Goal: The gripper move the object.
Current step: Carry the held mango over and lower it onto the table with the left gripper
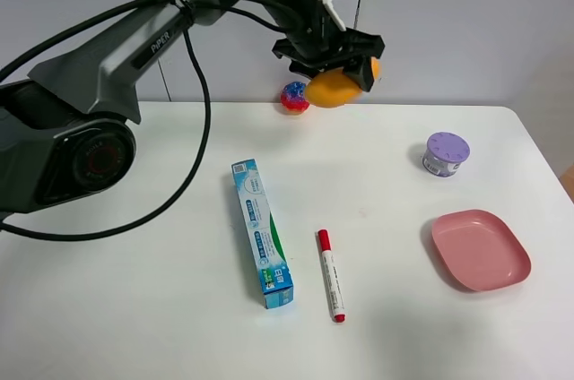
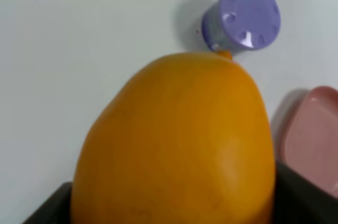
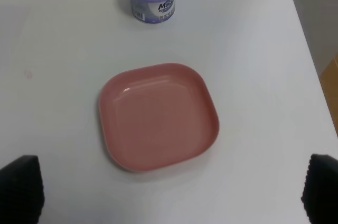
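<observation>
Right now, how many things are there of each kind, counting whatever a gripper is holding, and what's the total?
mango: 1, held by the left gripper
speckled ball: 1
toothpaste box: 1
red marker: 1
purple-lidded tub: 1
pink plate: 1
Total: 6

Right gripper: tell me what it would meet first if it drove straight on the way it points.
Most likely the pink plate: in the right wrist view it lies centred ahead of the right gripper, fingers wide apart, nothing in between. How far off it lies is unclear.
</observation>
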You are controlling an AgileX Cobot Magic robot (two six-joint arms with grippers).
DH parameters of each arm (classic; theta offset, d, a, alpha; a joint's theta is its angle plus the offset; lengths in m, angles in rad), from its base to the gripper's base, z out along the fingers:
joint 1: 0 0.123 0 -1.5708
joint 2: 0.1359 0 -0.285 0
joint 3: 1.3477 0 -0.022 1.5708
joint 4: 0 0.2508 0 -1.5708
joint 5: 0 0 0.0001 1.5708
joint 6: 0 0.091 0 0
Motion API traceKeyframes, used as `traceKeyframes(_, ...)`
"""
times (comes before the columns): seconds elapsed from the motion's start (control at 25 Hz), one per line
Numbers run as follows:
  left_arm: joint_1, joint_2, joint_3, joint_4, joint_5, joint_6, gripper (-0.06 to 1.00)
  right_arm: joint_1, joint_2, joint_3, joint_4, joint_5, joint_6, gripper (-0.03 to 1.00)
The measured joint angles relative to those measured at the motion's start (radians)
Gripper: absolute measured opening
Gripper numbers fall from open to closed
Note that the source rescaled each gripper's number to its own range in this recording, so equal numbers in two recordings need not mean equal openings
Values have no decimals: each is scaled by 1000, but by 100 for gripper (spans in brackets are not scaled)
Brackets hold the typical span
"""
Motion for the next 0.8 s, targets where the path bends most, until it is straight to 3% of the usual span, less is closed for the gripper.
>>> traceKeyframes(0.24,-101,22,0,32,0,-51,1,0,0,0,0,0,0,100)
traceKeyframes(0.44,-121,95,-1,39,-1,-39,1,0,0,0,0,0,0,100)
traceKeyframes(0.56,-128,154,-1,72,-7,52,1,0,0,0,0,0,1,100)
traceKeyframes(0.8,-150,234,-1,116,-63,368,1,0,0,0,0,0,1,100)
